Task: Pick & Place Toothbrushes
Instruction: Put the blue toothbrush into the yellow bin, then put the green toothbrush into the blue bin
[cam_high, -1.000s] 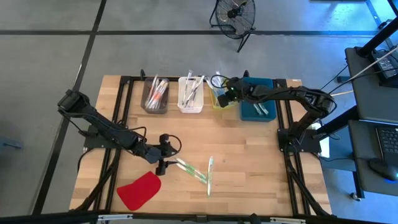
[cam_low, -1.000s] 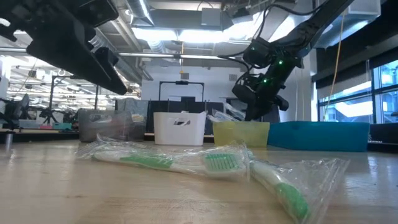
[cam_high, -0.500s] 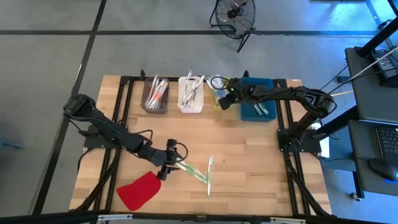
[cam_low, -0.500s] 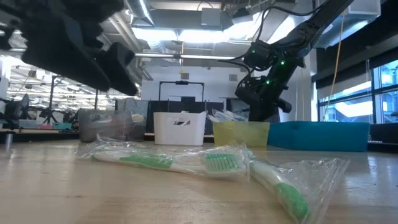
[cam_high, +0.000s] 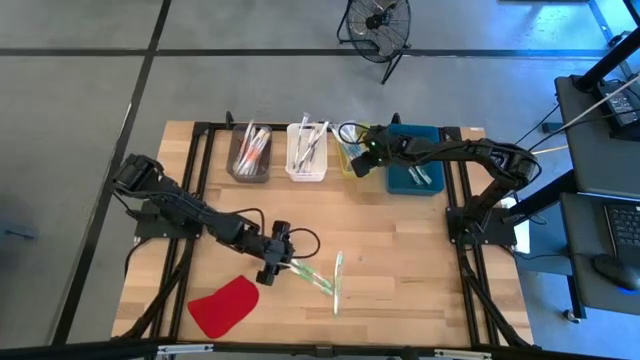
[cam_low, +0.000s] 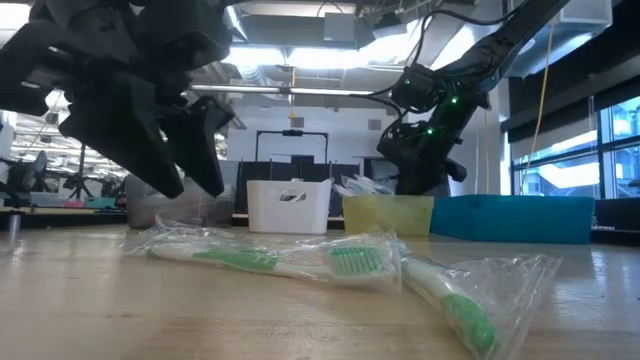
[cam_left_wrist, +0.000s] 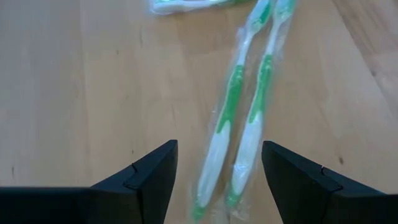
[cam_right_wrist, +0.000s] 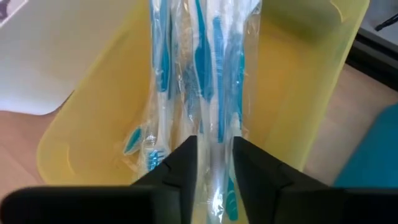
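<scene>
On the tabletop, green wrapped toothbrushes lie just ahead of the spread left pincer, long axis running away from it. Right pincer over the yellow bin loosely straddles a blue toothbrush pack.

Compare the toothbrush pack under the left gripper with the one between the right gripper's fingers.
The green toothbrush pack lies flat on the wooden table, untouched under the open left gripper. The blue toothbrush pack hangs into the yellow bin between the right gripper fingers. Both are wrapped in clear plastic.
</scene>
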